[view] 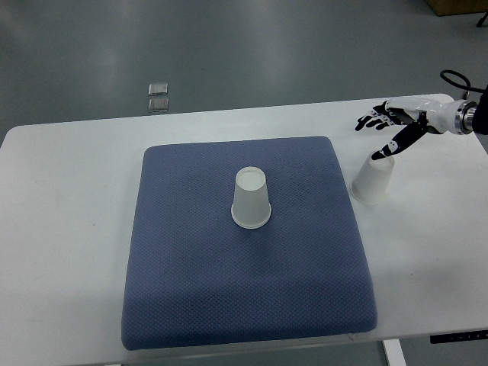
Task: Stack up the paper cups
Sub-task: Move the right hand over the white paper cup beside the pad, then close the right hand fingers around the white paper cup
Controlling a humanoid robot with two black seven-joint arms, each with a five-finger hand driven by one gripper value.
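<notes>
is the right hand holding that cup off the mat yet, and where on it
Nothing is held. The right hand is open, fingers spread, just above the upside-down paper cup standing on the table beside the mat; its thumb tip is near the cup's top.

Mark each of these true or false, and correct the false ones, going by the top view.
1. One paper cup stands upside down on the blue mat. True.
2. The second paper cup also stands on the mat. False: it stands on the white table, off the mat's right edge.
3. The right hand is above the second cup with fingers spread, holding nothing. True.
4. The two cups are already stacked. False: they stand apart.
5. The left hand is resting on the mat. False: no left hand shows in the picture.
</notes>
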